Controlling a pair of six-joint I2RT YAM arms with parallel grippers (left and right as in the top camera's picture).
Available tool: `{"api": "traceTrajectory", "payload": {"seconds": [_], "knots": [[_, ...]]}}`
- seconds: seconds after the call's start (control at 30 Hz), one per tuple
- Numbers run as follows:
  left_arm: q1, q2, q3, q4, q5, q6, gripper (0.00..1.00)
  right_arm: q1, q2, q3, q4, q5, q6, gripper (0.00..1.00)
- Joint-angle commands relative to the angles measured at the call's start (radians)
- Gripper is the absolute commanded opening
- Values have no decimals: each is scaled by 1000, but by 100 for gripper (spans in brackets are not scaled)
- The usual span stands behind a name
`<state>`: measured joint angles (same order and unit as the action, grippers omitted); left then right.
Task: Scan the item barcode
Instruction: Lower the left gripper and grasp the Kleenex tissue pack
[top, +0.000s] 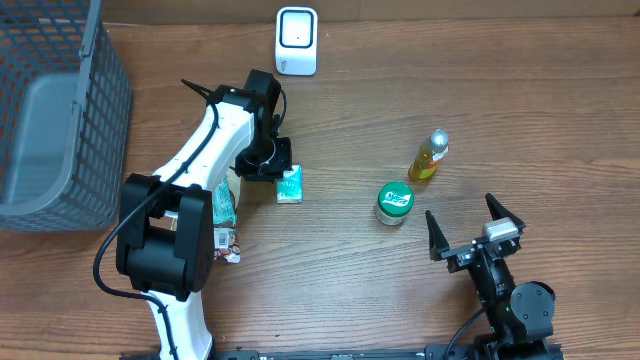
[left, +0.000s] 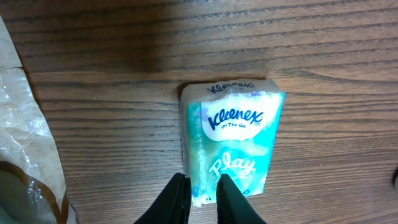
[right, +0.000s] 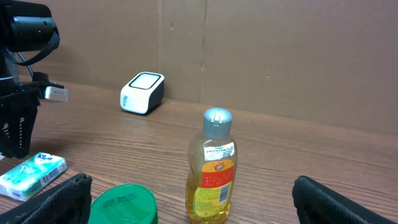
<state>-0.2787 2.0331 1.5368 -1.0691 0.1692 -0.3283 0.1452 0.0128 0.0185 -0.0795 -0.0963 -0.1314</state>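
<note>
Left jaws are narrowly parted above the pack (left: 233, 140), not holding it; right jaws are gaping wide.

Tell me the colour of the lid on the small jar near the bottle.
The lid is green; the overhead view shows it best.

At your far left, a grey mesh basket (top: 60, 120) stands on the wooden table (top: 400, 290), running off the edge of the overhead view. You see a crinkled snack packet (top: 222, 212) lying on the table's left half. On the right half, a small bottle of yellow liquid (top: 428, 156) with a silver cap stands upright. A jar with a green lid (top: 394, 201) sits near it, not touching. A brown cardboard wall (right: 280, 56) backs the table.
</note>
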Motion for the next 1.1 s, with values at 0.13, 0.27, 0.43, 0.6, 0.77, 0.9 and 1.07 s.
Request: {"api": "traceTrajectory", "payload": {"seconds": [0.13,0.27,0.43,0.6,0.77,0.9,1.07], "knots": [[10,-9,-12,1,-21,26,17,-3,-10,-11,3,6,3,100],[10,-9,-18,1,-21,26,17,-3,-10,-11,3,6,3,100],[10,-9,-36,6,-21,26,20,-3,-10,-11,3,6,3,100],[10,-9,-38,9,-21,26,27,-3,-10,-10,3,6,3,100],[10,-9,-39,15,-22,26,31,-3,-10,-10,3,6,3,100],[10,-9,-42,23,-22,26,32,-3,-10,-11,3,6,3,100],[10,-9,-63,35,-22,25,32,-3,-10,-11,3,6,3,100]]}}
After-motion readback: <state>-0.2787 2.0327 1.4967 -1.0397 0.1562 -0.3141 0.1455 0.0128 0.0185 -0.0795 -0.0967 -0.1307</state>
